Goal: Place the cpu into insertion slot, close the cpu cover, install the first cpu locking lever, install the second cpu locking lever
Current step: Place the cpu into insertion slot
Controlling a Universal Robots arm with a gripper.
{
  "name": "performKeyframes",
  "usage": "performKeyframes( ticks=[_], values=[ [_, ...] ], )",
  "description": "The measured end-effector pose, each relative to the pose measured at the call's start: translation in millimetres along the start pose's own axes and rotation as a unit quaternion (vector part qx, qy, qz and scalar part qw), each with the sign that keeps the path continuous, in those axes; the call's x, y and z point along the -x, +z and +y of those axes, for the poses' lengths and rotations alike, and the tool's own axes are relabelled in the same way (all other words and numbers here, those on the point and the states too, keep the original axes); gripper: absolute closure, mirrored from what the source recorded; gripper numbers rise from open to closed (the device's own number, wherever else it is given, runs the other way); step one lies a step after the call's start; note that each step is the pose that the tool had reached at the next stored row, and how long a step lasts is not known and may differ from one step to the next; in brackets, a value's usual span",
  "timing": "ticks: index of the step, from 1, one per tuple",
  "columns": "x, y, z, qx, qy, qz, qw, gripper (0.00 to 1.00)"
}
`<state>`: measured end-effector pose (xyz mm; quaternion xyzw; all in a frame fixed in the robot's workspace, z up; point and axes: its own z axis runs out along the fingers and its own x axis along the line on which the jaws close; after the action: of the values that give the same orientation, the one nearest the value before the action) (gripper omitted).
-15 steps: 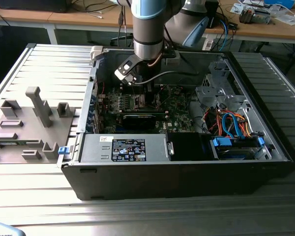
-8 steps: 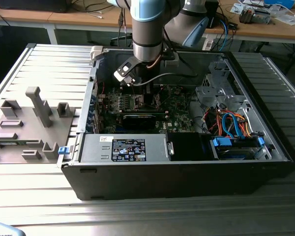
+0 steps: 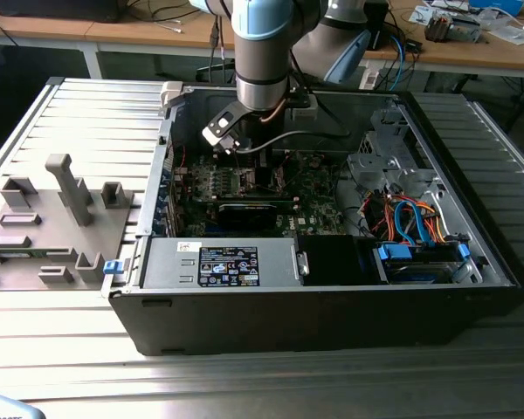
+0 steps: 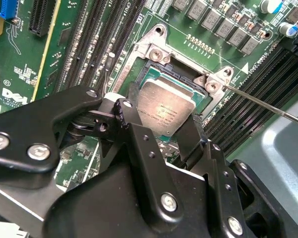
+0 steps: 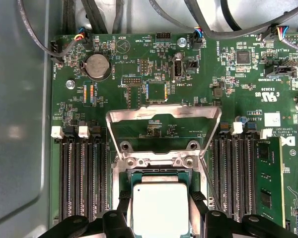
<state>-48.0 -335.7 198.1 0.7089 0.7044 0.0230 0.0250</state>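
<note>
Fingers (image 5: 125, 206) of the gripper (image 5: 160, 199) clench the cpu (image 4: 165, 108) by two opposite edges right over the insertion slot (image 4: 181, 73), most of it hidden beneath chip and claw, so seating cannot be judged, while the cpu cover (image 5: 139, 114) lies swung back, open.

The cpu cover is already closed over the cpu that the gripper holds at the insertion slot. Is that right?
No. The first wrist view shows the cpu cover swung open, away from the insertion slot; the gripper does hold the cpu there.
</note>
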Motion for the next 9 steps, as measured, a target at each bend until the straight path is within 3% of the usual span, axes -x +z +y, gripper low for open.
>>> performKeyframes(
  ticks=[8,9],
  values=[
    [-0.1,0.2,0.2,0.0001,0.0,0.0002,1.0,0.44],
    [-0.1,0.2,0.2,0.0001,0.0,0.0002,1.0,0.38]
  ],
)
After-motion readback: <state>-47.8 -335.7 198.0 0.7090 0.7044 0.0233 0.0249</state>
